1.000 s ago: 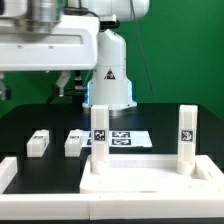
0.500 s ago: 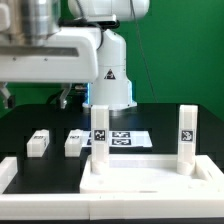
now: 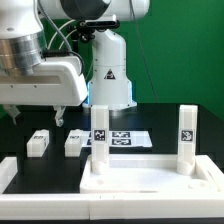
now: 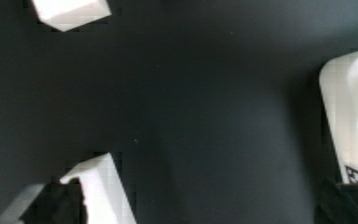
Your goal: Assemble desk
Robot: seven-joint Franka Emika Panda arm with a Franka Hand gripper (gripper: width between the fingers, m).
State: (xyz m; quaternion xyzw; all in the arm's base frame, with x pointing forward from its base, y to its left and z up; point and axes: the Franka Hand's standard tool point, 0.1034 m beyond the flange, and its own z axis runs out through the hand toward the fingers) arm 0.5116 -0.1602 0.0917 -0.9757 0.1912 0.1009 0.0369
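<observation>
The claw (image 3: 40,110) gapes, and lowering onto the nine o'clock leg (image 3: 38,142) could knock its neighbour (image 3: 74,143) askew.

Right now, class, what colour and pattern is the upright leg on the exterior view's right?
White leg, with a black-and-white square tag; exterior view shows it best.

- Robot base (image 3: 110,75), upper centre: triangular warning sign, symbol too small to read.
- Left upright leg (image 3: 100,140), right upright leg (image 3: 186,138): one black-and-white square tag each.
- Outer lying leg (image 3: 38,143), inner lying leg (image 3: 73,144), centre left: tagged likewise.
- Marker board (image 3: 130,139): several square tags.
- No letters or numbers legible.
</observation>
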